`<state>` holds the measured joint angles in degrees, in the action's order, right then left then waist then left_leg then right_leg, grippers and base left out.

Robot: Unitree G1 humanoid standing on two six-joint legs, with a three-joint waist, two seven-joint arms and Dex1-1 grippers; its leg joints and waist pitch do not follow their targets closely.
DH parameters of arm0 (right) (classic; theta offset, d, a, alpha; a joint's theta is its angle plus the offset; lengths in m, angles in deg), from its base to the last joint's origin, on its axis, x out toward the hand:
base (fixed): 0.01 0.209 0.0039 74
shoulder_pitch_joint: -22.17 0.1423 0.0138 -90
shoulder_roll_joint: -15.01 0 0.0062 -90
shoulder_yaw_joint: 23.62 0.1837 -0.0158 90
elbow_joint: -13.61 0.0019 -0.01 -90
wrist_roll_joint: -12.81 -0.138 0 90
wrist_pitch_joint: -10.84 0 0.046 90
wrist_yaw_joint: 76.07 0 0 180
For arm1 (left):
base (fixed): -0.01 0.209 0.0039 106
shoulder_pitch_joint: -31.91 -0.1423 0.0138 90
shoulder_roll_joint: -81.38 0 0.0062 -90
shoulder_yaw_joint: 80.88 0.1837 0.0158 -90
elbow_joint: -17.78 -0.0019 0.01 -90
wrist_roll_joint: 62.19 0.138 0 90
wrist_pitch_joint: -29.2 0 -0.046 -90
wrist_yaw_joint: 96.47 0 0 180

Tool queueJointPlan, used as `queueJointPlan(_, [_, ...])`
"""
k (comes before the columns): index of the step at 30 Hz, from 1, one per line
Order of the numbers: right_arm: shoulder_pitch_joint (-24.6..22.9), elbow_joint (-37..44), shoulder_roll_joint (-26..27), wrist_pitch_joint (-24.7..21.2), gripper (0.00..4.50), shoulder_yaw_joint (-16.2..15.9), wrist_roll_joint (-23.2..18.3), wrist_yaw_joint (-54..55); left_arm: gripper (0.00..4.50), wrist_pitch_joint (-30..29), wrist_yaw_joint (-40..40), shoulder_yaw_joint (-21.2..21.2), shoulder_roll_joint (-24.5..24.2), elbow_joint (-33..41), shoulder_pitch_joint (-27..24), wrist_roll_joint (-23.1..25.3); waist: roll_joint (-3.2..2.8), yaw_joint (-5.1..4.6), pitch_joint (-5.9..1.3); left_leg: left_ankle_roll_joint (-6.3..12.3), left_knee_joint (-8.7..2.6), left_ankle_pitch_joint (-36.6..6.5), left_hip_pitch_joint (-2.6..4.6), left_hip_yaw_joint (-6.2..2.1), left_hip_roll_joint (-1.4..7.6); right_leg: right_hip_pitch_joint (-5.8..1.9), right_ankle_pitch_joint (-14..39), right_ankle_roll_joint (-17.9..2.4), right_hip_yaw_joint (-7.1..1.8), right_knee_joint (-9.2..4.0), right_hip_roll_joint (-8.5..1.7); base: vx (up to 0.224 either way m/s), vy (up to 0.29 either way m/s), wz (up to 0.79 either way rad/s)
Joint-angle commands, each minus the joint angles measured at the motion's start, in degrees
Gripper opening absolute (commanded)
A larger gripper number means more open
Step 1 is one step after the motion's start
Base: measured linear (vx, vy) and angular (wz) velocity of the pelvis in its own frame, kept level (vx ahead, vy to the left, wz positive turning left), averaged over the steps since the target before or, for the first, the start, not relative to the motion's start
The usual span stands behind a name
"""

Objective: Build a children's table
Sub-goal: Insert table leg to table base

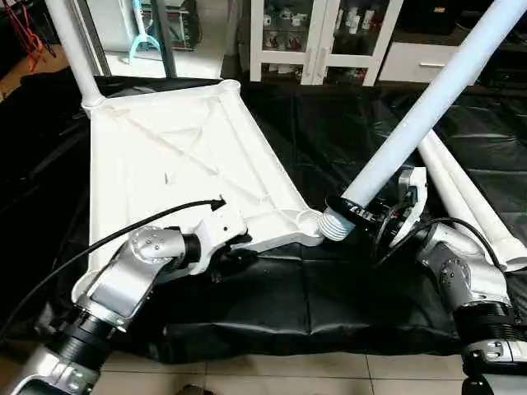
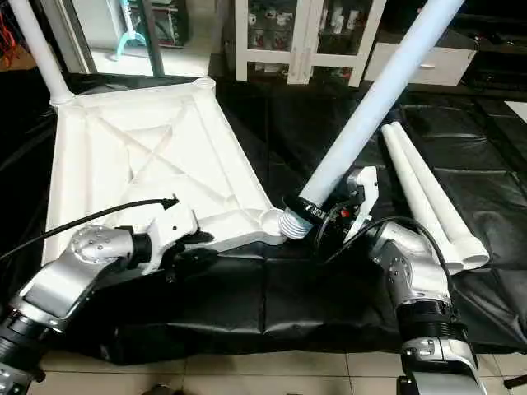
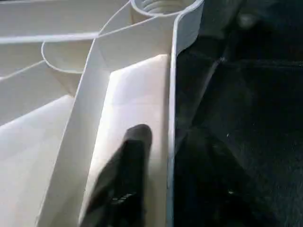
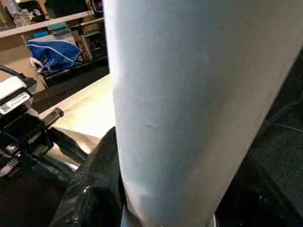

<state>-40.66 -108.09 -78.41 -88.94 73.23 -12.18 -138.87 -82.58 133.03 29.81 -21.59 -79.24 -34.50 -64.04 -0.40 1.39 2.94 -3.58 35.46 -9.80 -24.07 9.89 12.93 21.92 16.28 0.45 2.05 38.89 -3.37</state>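
The white tabletop [image 1: 181,156] lies underside up on the black cloth, its X ribs showing. One leg [image 1: 72,49] stands in its far left corner. My right gripper [image 1: 375,218] is shut on another long white leg [image 1: 428,107], tilted up to the right. That leg's threaded end [image 1: 333,224] touches the near right corner socket [image 1: 306,220]. My left gripper [image 1: 233,257] sits at the tabletop's near edge. It is open astride the rim wall [image 3: 170,118], with one finger [image 3: 130,161] inside and a little off the wall.
Two loose legs [image 2: 428,189] lie side by side on the black cloth [image 1: 329,296] at the right. A black cable [image 1: 123,229] arcs over my left forearm. White cabinets [image 1: 321,33] stand behind, and tiled floor [image 1: 272,370] borders the cloth's near edge.
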Motion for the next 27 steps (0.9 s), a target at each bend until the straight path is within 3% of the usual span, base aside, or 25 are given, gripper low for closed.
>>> queueJointPlan(1, [1.5, 1.2, -0.9, 0.3, 1.88, -0.1, 0.3, -0.4, 1.14, -2.7, 0.5, 0.4, -1.4, -2.6, -0.8, 1.7, 0.76, 0.16, -4.18, 8.18, -2.58, 3.1, 1.85, 0.35, -0.03, -3.09, -23.2, -16.1, -1.62, -3.45, -2.62, 0.000, 0.000, 0.00])
queueJointPlan(5, [1.7, 1.0, -0.9, 0.4, 1.88, -0.1, 0.3, -0.5, 0.97, -4.0, 1.4, 0.3, -2.0, -2.1, -0.3, 1.3, 0.70, 0.23, -4.18, 8.25, -2.58, 3.3, 1.88, 0.35, -0.02, -3.05, -23.5, -16.1, -1.59, -3.41, -2.62, 0.000, 0.000, 0.00])
queueJointPlan(11, [1.9, 0.8, -0.8, 0.5, 1.88, -0.3, 0.4, -0.6, 0.33, -5.4, 2.8, 0.5, -3.0, -1.5, 0.7, 1.1, 0.73, 0.16, -4.11, 8.25, -2.65, 3.4, 1.83, 0.29, -0.04, -3.10, -23.2, -16.2, -1.54, -3.38, -2.62, 0.000, 0.000, 0.00])
queueJointPlan(15, [2.7, 0.4, -0.6, 0.8, 1.88, -0.2, 0.3, -0.3, 0.05, -6.5, 3.1, 0.6, -2.9, -0.5, 0.7, 1.0, 0.42, 0.11, -4.14, 8.42, -2.52, 4.2, 1.76, 0.27, -0.19, -3.22, -25.5, -16.2, -1.59, -3.22, -2.56, 0.000, 0.000, 0.00])
queueJointPlan(19, [4.0, -0.2, 0.7, 0.9, 1.88, 0.1, -0.2, 0.5, 0.00, -5.4, 2.4, 2.1, -1.5, 0.1, -0.9, 1.6, 0.50, -0.23, -4.14, 8.73, -2.56, 4.6, 1.76, 0.21, -0.12, -3.27, -27.4, -16.3, -1.47, -3.10, -2.50, 0.000, 0.000, 0.00])
queueJointPlan(27, [5.4, -1.8, 3.4, 0.5, 1.88, -1.5, -0.3, -1.2, 0.00, -5.0, -0.5, 3.3, 2.4, 0.6, -2.9, 2.1, 0.65, -0.06, -3.85, 9.10, -2.71, 3.5, 1.92, 0.26, 0.12, -3.07, -24.6, -16.6, -1.49, -3.35, -2.63, 0.000, 0.000, 0.00])
